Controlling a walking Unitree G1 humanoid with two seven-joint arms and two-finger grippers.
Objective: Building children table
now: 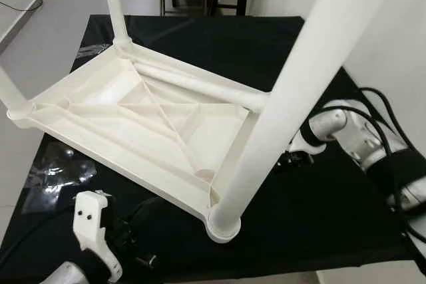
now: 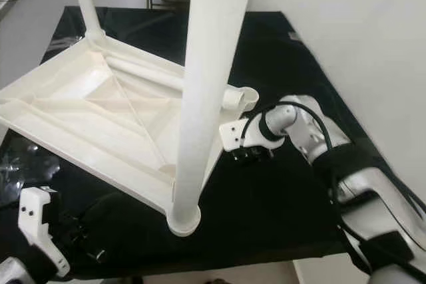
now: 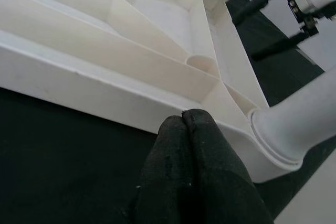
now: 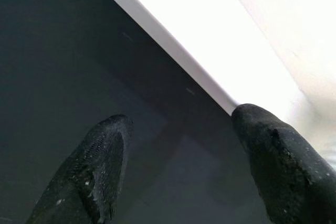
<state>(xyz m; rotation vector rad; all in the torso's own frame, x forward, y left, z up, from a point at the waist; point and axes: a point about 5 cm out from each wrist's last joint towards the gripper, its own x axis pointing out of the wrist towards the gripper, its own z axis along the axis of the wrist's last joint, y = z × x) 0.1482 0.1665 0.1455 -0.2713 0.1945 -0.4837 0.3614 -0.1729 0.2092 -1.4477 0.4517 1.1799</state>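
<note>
Jaws: left gripper [image 3: 186,129] clenched empty against the tabletop [image 1: 143,108] rim; right gripper [image 4: 181,156] released beside it. Upturned tabletop fills mid-frame on the black surface [image 1: 319,217]. Fit the loose leg [image 1: 200,83] squarely into its socket [image 2: 238,98], bracing the rim.

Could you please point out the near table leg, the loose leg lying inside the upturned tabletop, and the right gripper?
Near table leg [image 1: 279,104], left eye view, mid-shaft.
Loose leg [image 1: 200,83], left eye view, middle of its length.
Right gripper [image 2: 253,154], right eye view, between its fingertips, beside the tabletop's edge.
</note>
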